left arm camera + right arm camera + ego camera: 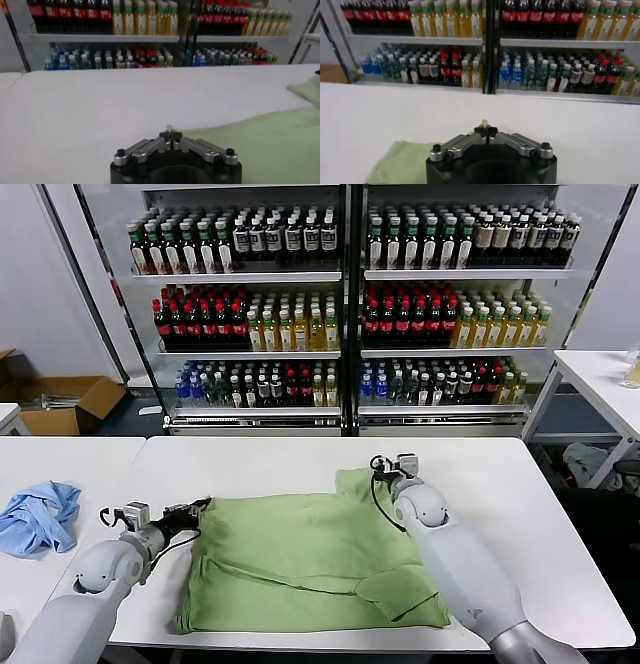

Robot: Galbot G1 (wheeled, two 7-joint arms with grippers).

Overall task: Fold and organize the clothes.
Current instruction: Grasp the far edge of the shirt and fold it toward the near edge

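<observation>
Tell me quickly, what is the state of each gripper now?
Left gripper: closed on the far left corner of the green shirt.
Right gripper: closed on the shirt's far right corner.

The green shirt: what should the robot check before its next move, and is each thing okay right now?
1. Left gripper pinched shut on the green shirt's left far corner: ok.
2. Right gripper pinched shut on the shirt's right far corner: ok, a sliver of cloth shows between its tips in the right wrist view.
3. Shirt lying fully on the white table: ok, though its near hem sits close to the front edge.
4. Shirt smooth: not ok, a fold ridge crosses its near half.
5. Blue garment out of the way: ok, it lies apart on the left.
6. Collar and buttons facing up: cannot tell.
</observation>
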